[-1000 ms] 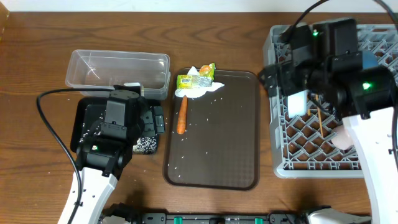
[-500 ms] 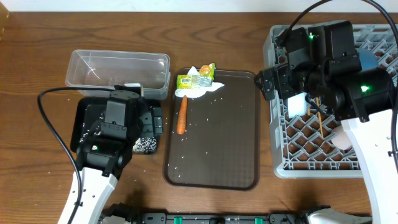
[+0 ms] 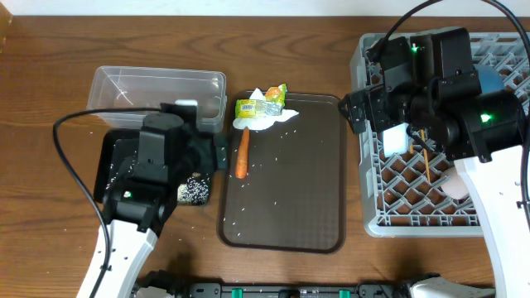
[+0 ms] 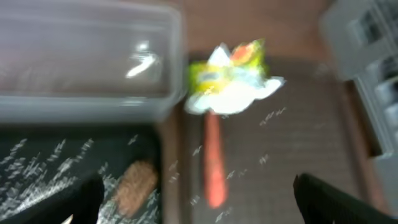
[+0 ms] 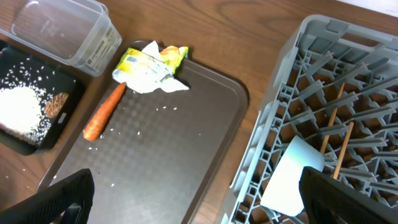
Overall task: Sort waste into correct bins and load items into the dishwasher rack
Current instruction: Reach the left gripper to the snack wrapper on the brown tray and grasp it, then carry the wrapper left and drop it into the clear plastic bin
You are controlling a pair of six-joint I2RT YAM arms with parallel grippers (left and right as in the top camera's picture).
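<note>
The carrot (image 3: 242, 155) lies on the brown serving tray (image 3: 302, 190), below the yellow-green wrapper (image 3: 258, 107) and white tissue (image 3: 277, 118). Rice grains are scattered on that tray. My left gripper (image 3: 215, 154) is open and empty at the tray's left edge, with the carrot (image 4: 213, 162) just ahead of it. The black tray (image 3: 110, 157) holds rice and the brown lump (image 4: 134, 186). The clear tub (image 3: 157, 95) looks empty. My right gripper (image 5: 199, 202) is open and empty at the rack's (image 3: 414, 203) left rim. The rack holds the white bowl (image 5: 291, 177), chopsticks (image 5: 339, 134), light blue cup (image 3: 491, 80) and pink cup (image 3: 457, 185). The dark blue dish is hidden.
The wooden table shows around everything. The clear tub sits directly behind the black tray at the left. The rack fills the right side, close to the serving tray's right edge. A cable loops off the left arm.
My left arm has moved up and right, bringing its gripper over the serving tray's left edge beside the carrot. My right arm shifted slightly left earlier and has held still since.
</note>
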